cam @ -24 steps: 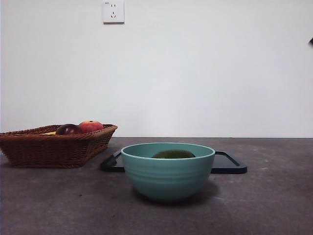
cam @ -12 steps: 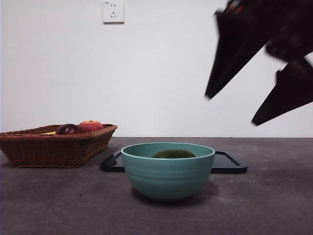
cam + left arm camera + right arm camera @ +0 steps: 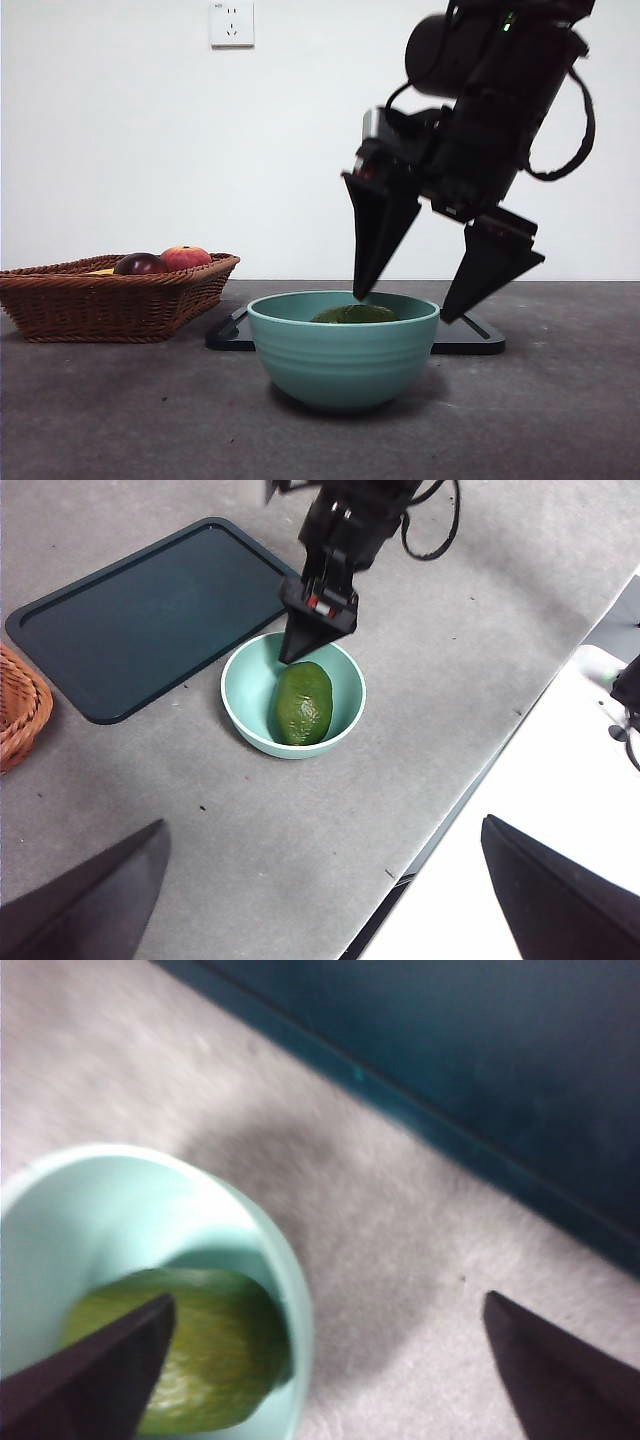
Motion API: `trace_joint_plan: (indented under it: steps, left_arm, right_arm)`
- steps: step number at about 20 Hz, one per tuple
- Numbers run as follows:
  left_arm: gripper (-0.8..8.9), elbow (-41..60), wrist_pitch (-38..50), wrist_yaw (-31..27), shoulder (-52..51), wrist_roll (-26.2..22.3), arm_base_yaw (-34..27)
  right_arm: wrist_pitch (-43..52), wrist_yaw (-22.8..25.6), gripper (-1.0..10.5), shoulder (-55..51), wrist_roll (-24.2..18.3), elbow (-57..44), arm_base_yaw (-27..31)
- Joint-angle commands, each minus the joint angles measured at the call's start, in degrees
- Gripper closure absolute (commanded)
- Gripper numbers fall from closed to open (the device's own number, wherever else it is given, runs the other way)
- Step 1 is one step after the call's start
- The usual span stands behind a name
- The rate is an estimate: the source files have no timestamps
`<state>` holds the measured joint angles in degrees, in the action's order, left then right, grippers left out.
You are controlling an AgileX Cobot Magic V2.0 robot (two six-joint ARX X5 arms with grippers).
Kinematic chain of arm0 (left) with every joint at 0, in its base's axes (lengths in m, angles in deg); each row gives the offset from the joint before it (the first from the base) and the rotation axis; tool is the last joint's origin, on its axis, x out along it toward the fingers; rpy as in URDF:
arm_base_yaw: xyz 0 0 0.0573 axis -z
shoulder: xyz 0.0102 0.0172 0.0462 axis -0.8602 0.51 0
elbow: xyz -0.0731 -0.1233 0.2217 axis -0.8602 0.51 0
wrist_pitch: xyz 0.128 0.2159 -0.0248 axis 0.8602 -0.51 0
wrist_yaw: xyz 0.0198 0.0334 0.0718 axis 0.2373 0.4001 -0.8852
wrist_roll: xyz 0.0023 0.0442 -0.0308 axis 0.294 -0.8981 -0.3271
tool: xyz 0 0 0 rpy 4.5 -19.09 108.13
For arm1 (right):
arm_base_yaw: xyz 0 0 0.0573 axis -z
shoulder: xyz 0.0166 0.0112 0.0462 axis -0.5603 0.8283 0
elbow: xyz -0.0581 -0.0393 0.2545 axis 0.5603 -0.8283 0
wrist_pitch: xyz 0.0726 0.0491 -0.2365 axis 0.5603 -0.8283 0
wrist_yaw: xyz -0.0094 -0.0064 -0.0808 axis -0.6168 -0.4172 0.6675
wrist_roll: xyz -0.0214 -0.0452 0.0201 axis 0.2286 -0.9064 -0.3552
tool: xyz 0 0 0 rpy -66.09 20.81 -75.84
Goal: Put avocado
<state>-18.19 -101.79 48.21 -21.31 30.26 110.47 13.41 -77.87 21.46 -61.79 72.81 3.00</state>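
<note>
Front view, from the left: a wicker basket point(image 3: 110, 297) at the far left holds a red-orange apple point(image 3: 186, 257) and a dark maroon fruit point(image 3: 141, 265). Right of it, nearer the camera, stands a teal bowl point(image 3: 343, 350) with the avocado point(image 3: 354, 315) lying inside; a dark tray point(image 3: 470, 340) lies flat behind the bowl. Above the bowl's right half hangs the right gripper point(image 3: 405, 306), jaws spread wide and empty; one jaw tip points down inside the rim just over the avocado, the other sits outside the bowl's right edge. Contact with the fruit cannot be made out. The left gripper point(image 3: 325, 895) waits high over the near table, jaws wide apart, holding nothing.
</note>
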Motion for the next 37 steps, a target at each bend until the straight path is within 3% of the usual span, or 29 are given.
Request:
trace_joint_plan:
  steps: [1,3,7,11,15,18,25,32,33,35,37]
  left_arm:
    - [3.14,-0.28,0.28,-0.13,0.04,0.13,0.37]
    - [3.14,-0.28,0.31,-0.13,0.07,-0.13,0.37]
    - [3.14,-0.28,0.28,-0.13,0.07,-0.09,0.37]
    - [3.14,-0.28,0.33,-0.13,0.07,-0.11,0.37]
    - [3.14,-0.28,0.44,-0.13,0.07,-0.09,0.37]
    - [3.14,-0.28,0.83,-0.15,0.07,-0.13,0.37]
    - [3.14,-0.28,2.45,-0.15,0.07,-0.31,0.35]
    - [3.14,-0.28,2.32,-0.13,0.07,-0.28,0.37]
    - [3.14,-0.28,2.23,-0.13,0.07,-0.31,0.37]
    - [3.14,-0.28,1.97,-0.15,0.07,-0.31,0.35]
    - [3.14,-0.28,1.97,-0.15,0.07,-0.31,0.37]
  right_arm:
    - [-0.55,0.09,5.8,2.10,-0.63,1.07,-0.42]
    - [-0.81,-0.11,7.6,2.62,-0.55,1.07,-0.55]
    - [-0.83,-0.11,9.4,2.84,0.15,1.07,-0.68]
    - [-0.55,0.04,9.4,2.84,2.19,1.79,-0.81]
    - [-6.36,7.48,9.4,2.84,3.89,10.16,-0.74]
    - [-7.19,9.40,9.4,4.00,3.87,17.42,1.01]
    - [-15.17,6.88,9.4,23.54,3.78,39.08,5.38]
    - [-15.93,7.17,9.4,29.46,4.11,42.53,7.50]
    - [-15.87,7.17,8.9,29.46,4.09,42.53,7.48]
    - [-15.72,7.45,6.5,29.46,4.07,42.53,7.48]
    - [-15.15,8.04,5.9,29.38,4.09,43.06,7.58]
